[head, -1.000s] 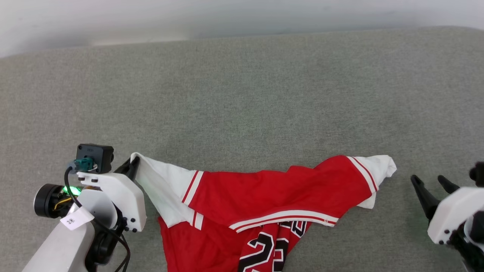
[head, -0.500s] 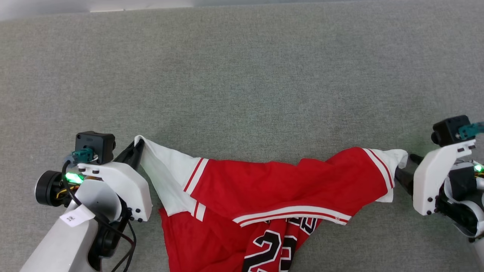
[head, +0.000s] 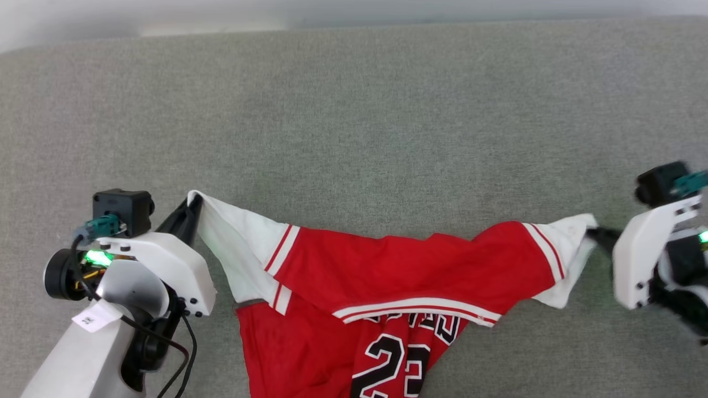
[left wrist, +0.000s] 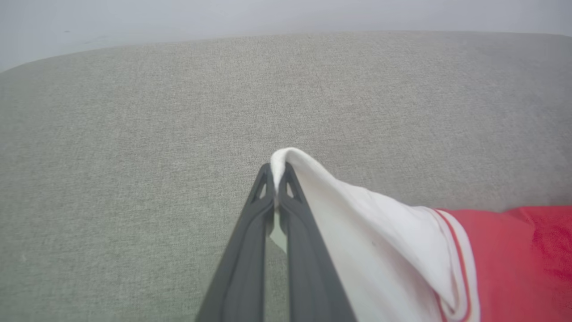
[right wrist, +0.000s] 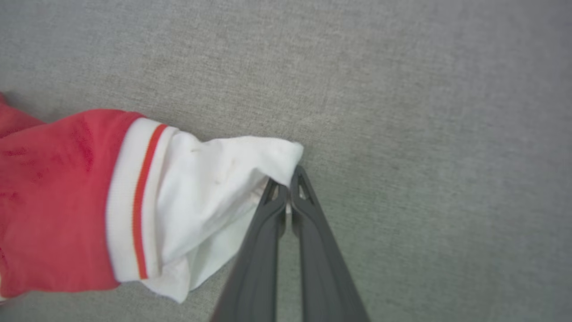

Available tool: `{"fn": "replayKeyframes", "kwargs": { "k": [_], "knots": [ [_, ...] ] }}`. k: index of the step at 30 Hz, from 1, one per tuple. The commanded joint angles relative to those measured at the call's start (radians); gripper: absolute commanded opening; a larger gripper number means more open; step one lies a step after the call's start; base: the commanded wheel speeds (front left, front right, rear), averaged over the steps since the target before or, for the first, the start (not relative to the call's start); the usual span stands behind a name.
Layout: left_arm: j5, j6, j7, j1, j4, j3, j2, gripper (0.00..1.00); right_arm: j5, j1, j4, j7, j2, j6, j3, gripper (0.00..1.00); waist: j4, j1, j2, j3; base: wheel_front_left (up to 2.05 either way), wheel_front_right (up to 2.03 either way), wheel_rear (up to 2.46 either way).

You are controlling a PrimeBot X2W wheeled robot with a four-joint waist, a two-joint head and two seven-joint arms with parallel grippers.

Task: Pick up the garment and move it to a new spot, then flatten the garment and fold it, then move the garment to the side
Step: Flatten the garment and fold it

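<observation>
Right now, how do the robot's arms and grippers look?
The left gripper and the right gripper have long dark grey fingers on white shells. Each wrist carries a black camera block, a teal plug and a green light. The left arm has a black cable and a paper tag.

Grey-green upholstered surface under soft indoor light, pale wall behind.

Cushion takes up nearly all of the head view: woven fabric, fine speckled weave, muted grey with a green cast, flat and smooth across the middle. Its far edge runs across the top and dips at the left in a rounded curve. Beyond it is a pale wall, off-white to light grey, blurred. A brighter whitish strip lies along the cushion's far edge at upper left. Left wrist view gives the same: far edge bowed, plain pale backdrop above. Right wrist view looks down on the weave close up, cooler grey toward top and right. Light diffuse, even; shadows faint, soft-edged.
</observation>
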Motion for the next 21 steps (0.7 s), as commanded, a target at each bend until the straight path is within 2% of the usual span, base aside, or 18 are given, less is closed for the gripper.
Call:
{"fn": "replayKeyframes", "kwargs": {
  "k": [1,8,11,15,21],
  "knots": [
    [-0.009,0.006,-0.019,-0.01,0.002,0.015,-0.003,0.0,-0.016,-0.026,-0.012,-0.022,-0.025,-0.001,-0.029,0.0,-0.007,0.0,0.0,-0.028,0.0,0.0,0.0],
    [-0.066,0.012,-0.063,-0.048,0.007,0.089,-0.015,0.0,-0.055,-0.078,-0.039,-0.038,-0.038,-0.001,-0.1,0.0,-0.035,0.0,0.0,-0.07,0.0,0.0,0.0],
    [-0.092,-0.003,-0.075,-0.108,0.028,0.111,-0.03,0.0,-0.079,-0.117,-0.03,-0.038,-0.031,-0.001,-0.129,0.0,-0.035,0.0,0.0,-0.074,0.0,0.0,0.0],
    [-0.113,-0.029,-0.077,-0.24,0.1,0.114,-0.06,0.0,-0.111,-0.195,0.004,-0.041,-0.027,-0.001,-0.157,0.0,-0.029,0.0,0.0,-0.069,0.0,0.0,0.0],
    [-0.125,-0.069,-0.123,-0.496,0.285,0.133,-0.101,0.0,-0.151,-0.39,0.076,-0.088,-0.002,-0.001,-0.19,0.0,-0.033,0.0,0.0,-0.021,0.0,0.0,0.0]
  ]
}}
